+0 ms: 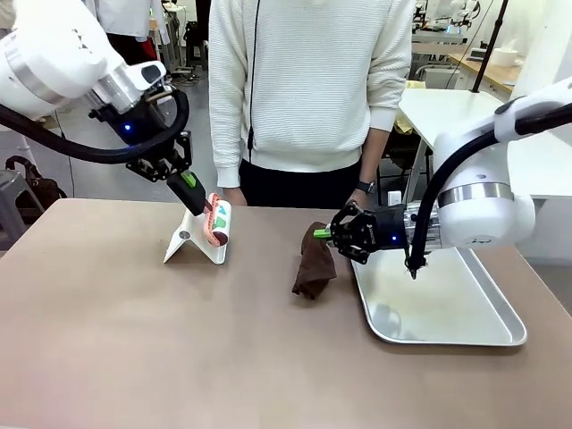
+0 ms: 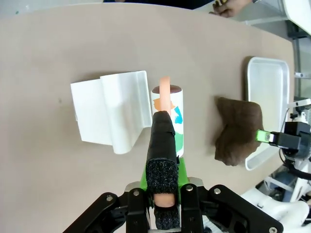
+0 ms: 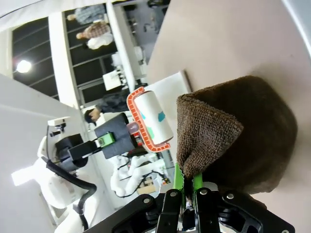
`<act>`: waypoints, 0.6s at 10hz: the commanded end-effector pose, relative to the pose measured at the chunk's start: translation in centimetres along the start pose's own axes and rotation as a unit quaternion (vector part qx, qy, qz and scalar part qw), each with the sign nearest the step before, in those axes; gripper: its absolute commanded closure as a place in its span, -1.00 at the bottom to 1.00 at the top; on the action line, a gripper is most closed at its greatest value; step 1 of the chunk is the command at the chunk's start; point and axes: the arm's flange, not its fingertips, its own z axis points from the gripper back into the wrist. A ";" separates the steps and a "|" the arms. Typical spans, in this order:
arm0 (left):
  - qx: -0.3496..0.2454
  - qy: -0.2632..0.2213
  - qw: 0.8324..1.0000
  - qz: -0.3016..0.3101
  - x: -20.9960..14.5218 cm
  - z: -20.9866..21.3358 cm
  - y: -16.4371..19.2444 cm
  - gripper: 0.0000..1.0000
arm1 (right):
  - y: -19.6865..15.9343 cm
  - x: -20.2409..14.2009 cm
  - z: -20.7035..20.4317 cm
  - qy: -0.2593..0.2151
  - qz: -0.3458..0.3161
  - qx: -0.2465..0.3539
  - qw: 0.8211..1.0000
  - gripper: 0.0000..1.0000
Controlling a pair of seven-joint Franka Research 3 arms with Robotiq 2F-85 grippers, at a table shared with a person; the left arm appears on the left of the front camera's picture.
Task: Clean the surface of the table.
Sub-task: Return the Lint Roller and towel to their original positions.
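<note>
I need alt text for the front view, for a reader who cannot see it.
The left claw holds a lint roller by its handle above a white stand on the brown table. The right claw pinches a brown cloth beside a metal tray; a person stands behind.

Table [image 1: 134, 357] w/ tray [image 1: 447, 322], cloth [image 1: 315, 264], stand [image 1: 192, 241]

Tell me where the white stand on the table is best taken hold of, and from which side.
Grip the white stand by its raised curved cradle, coming from above on the side away from the lint roller. That ridge stands up off the table, with a panel sloping down from it on each side. The left hand, shut on the roller's handle, is close by there.
</note>
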 end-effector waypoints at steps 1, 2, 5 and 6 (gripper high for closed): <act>0.027 0.005 1.000 0.001 0.8 -0.9 -0.7 0.55 | 1.6 0.7 -0.7 -0.015 0.002 -0.052 0.999 0.85; 0.044 0.003 0.999 -0.002 1.1 -1.5 -0.7 0.55 | 1.6 0.8 -1.0 -0.032 0.008 -0.083 0.996 0.85; 0.062 0.019 0.998 -0.019 1.8 -3.1 -0.9 0.55 | 1.3 1.0 -2.2 -0.026 0.029 -0.127 0.991 0.85; 0.064 0.013 0.998 -0.013 2.1 -3.4 -0.8 0.55 | 1.2 1.2 -2.2 -0.020 0.025 -0.123 0.992 0.85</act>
